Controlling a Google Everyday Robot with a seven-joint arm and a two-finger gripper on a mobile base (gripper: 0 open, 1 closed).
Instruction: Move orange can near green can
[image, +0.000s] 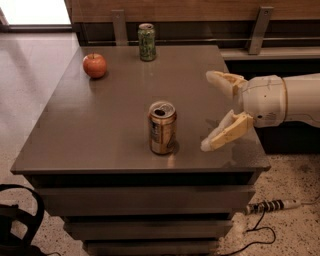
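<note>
The orange can (162, 128) stands upright near the front middle of the grey table (100, 130). It has a golden-brown body and a silver opened top. The green can (147, 42) stands upright at the table's far edge, well behind the orange can. My gripper (209, 111) comes in from the right, level with the orange can and a short way to its right. Its two pale fingers are spread wide apart, and nothing is between them. It does not touch the can.
A red apple (94, 65) sits at the table's back left. A wooden wall with metal brackets (260, 29) runs behind the table. A power strip and cable (270, 206) lie on the floor at the right, and a dark object (15, 220) at the lower left.
</note>
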